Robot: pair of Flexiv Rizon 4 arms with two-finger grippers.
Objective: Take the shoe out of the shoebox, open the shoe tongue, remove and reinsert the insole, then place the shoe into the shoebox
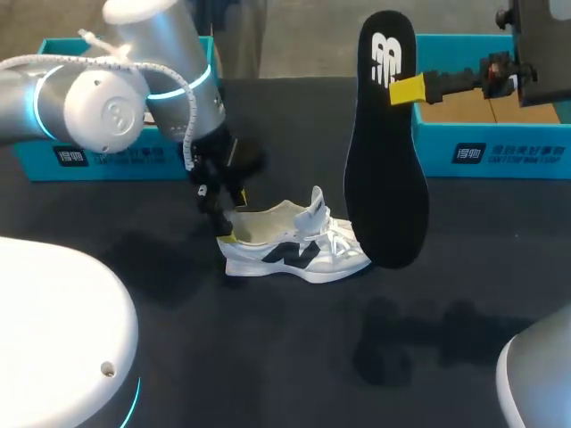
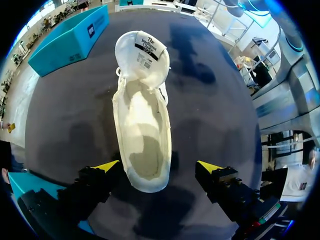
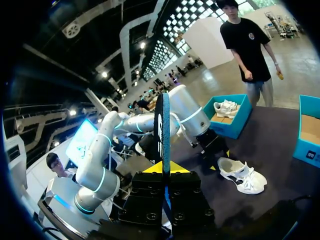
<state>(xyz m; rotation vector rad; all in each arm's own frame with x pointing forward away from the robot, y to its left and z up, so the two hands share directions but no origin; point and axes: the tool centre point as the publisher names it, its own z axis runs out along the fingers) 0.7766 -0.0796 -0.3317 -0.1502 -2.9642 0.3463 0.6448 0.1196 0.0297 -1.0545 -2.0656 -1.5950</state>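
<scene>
A white shoe (image 1: 294, 248) with a dark side logo stands upright on the black table, its tongue (image 2: 142, 52) folded forward and its inside bare. My left gripper (image 1: 225, 223) hangs at the heel. In the left wrist view the left gripper (image 2: 159, 167) is open, with the heel (image 2: 147, 175) between its fingers and a gap on each side. My right gripper (image 1: 406, 89) is shut on the black insole (image 1: 385, 169), which hangs in the air beside the shoe's toe. The right wrist view shows the insole (image 3: 162, 130) edge-on between the right gripper (image 3: 162, 169) tips, with the shoe (image 3: 243, 176) beyond.
A blue shoebox (image 1: 116, 156) stands at the back left behind my left arm, and holds another white shoe (image 3: 226, 107). A second blue shoebox (image 1: 500, 147), open, stands at the back right. The table's front is bare black surface.
</scene>
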